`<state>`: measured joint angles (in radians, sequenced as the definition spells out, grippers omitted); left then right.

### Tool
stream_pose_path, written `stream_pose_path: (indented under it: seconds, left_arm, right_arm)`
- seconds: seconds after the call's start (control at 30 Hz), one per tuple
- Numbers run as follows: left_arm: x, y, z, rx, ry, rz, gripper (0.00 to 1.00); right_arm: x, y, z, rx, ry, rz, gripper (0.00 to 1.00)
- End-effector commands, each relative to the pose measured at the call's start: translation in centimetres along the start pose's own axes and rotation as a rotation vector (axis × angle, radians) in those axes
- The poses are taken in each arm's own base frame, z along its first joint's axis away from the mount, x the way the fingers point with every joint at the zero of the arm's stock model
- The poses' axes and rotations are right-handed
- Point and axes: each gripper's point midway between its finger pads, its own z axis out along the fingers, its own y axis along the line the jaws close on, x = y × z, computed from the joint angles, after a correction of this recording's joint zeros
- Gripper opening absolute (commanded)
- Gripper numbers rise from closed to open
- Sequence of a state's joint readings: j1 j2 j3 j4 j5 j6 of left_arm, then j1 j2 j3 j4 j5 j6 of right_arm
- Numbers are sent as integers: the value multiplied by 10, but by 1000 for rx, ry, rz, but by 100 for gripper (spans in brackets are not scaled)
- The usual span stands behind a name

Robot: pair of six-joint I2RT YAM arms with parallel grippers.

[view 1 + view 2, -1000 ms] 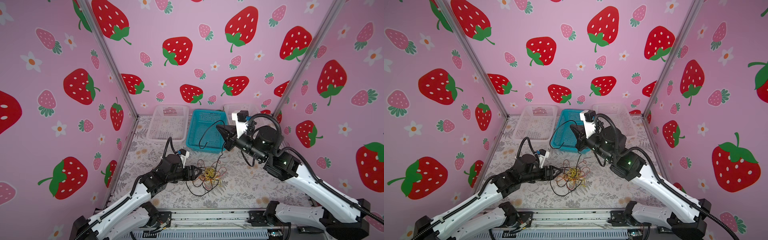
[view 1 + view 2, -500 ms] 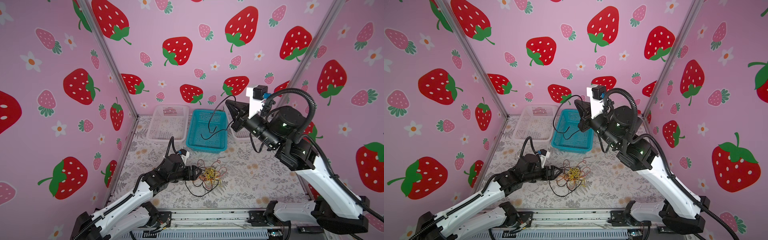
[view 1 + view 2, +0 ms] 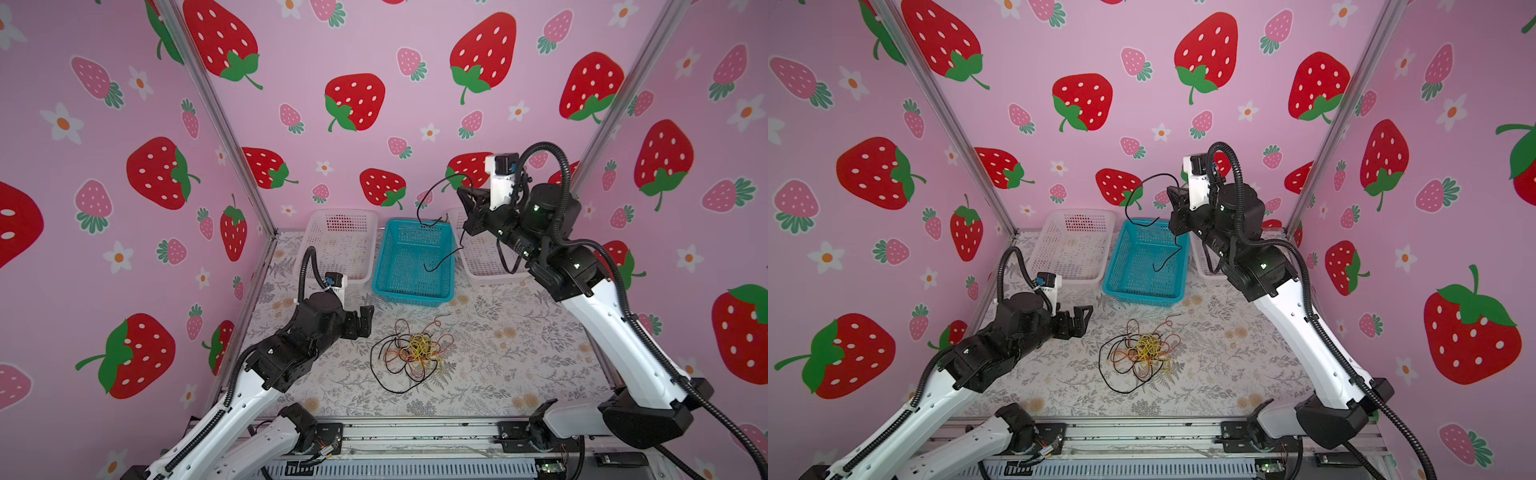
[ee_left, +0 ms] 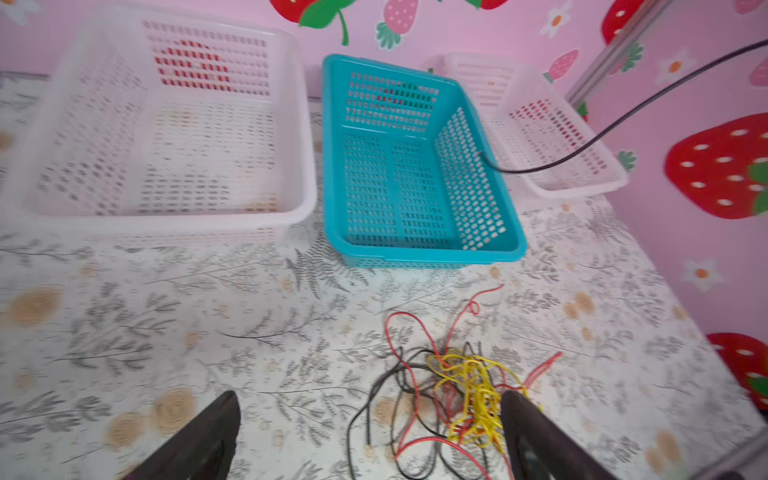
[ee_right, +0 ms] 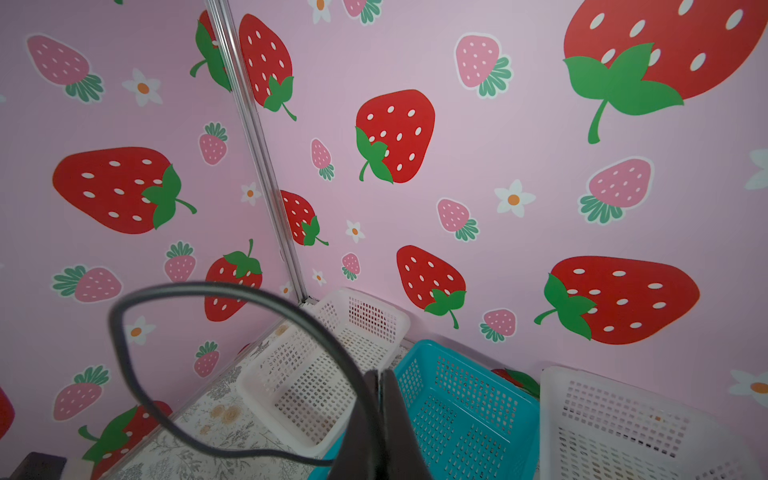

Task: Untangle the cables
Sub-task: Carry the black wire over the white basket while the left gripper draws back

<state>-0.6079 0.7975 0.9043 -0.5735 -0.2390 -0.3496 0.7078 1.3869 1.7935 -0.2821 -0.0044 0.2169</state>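
The left gripper, jaws spread wide, is hovering in front of the blue basket, beside the tangled cables lying before it. Above the basket, the right gripper is pinching a black cable. Its dangling end could snag the mesh.

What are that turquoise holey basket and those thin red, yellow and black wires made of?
Turquoise perforated basket: moulded plastic by its look, smooth, slightly glossy; even colour, rounded rim, regular slots. Tangle of thin red, yellow and black wires: probably plastic-sheathed; solid bright colours, springy curls; cores unseen. Black wire in the right gripper: likely the same, hanging in loose loops.
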Motion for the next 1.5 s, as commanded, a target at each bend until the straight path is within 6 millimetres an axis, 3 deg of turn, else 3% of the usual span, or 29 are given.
stream_pose_path:
  seconds: [0.0,0.1,0.17,0.37,0.67,1.0,1.13,1.3,1.47]
  left_arm:
    - [-5,53,-6,-270,-74,121,99]
    - [4,85,-6,-407,-121,52,99]
    - [12,93,-5,-406,-160,0,99]
    - [20,94,-13,-352,-271,-19,99]
    - [16,107,-32,-401,-409,-19,99]
    - [18,106,-26,-405,-383,-1,99]
    - [20,104,-24,-393,-378,3,99]
    - [21,103,-21,-382,-383,7,99]
    - [23,102,-18,-377,-375,10,99]
  right_arm:
    - [-28,5,-10,-42,-74,27,0]
    - [-27,5,-6,-59,-73,51,0]
    - [-25,3,-1,-59,-73,66,0]
    - [-19,-2,14,-51,-78,80,0]
    - [-1,-4,45,-58,-40,67,0]
    - [18,-23,73,15,-16,33,0]
    - [24,-44,79,93,-6,13,0]
    - [9,-102,66,311,-62,-1,0]
    - [-3,-158,55,397,-125,89,0]
